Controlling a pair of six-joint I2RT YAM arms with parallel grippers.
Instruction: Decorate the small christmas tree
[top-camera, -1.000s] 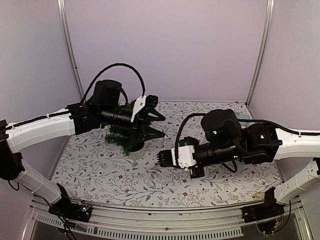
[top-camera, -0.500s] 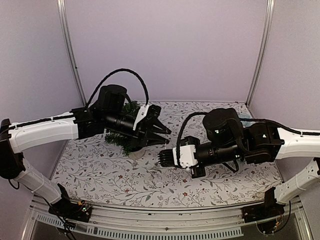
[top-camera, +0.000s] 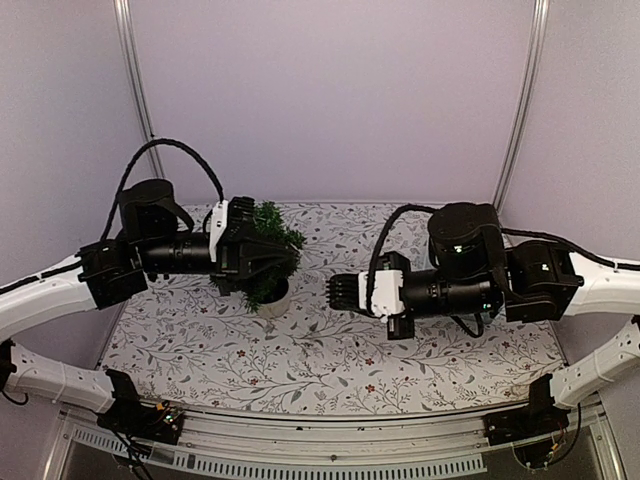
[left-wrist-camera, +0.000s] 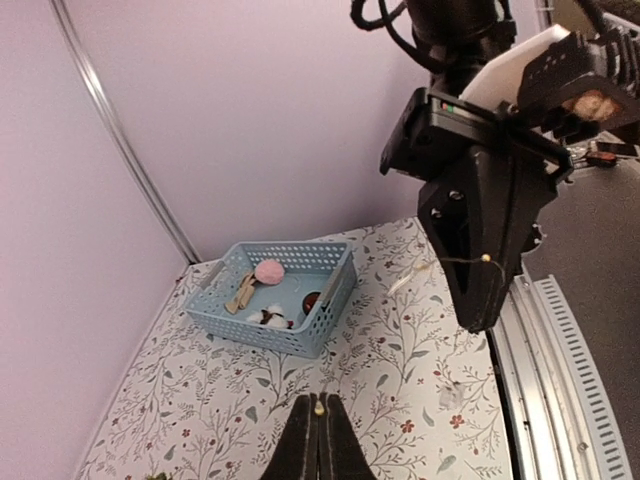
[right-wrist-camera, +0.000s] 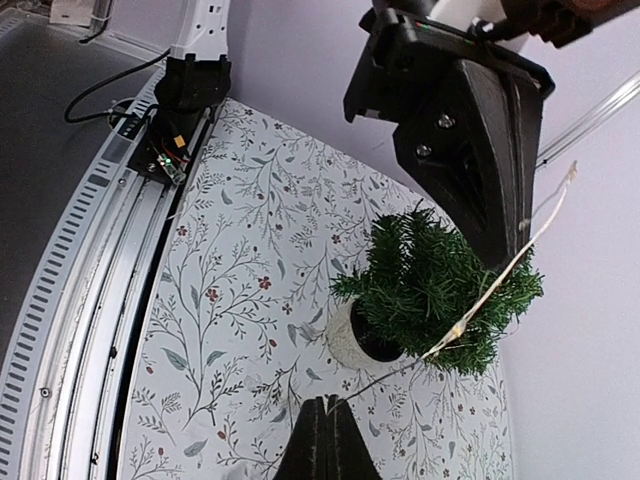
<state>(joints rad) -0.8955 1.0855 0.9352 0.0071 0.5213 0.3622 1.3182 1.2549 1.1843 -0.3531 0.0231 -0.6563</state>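
Observation:
The small christmas tree (top-camera: 272, 232) stands in its white pot (top-camera: 274, 298) left of centre, also seen as the tree (right-wrist-camera: 432, 285) in the right wrist view. A thin light string (right-wrist-camera: 497, 288) with tiny bulbs runs from my right gripper (right-wrist-camera: 328, 405) across the tree toward my left gripper (right-wrist-camera: 505, 250). My left gripper (left-wrist-camera: 320, 410) is shut with a small bulb of the string pinched at its tips. It is held in the air above the tree. My right gripper (top-camera: 333, 292) is shut on the wire, to the right of the pot.
A blue basket (left-wrist-camera: 300, 335) holds a pink ball (left-wrist-camera: 268, 271), a red ornament (left-wrist-camera: 312, 300) and a white cotton piece (left-wrist-camera: 266, 318) on the floral tablecloth (top-camera: 300, 360). Purple walls enclose the back and sides. The metal rail (top-camera: 330, 440) runs along the near edge.
My left gripper went from open to shut and drew back left toward the tree. My right gripper shifted slightly up and to the right, staying shut.

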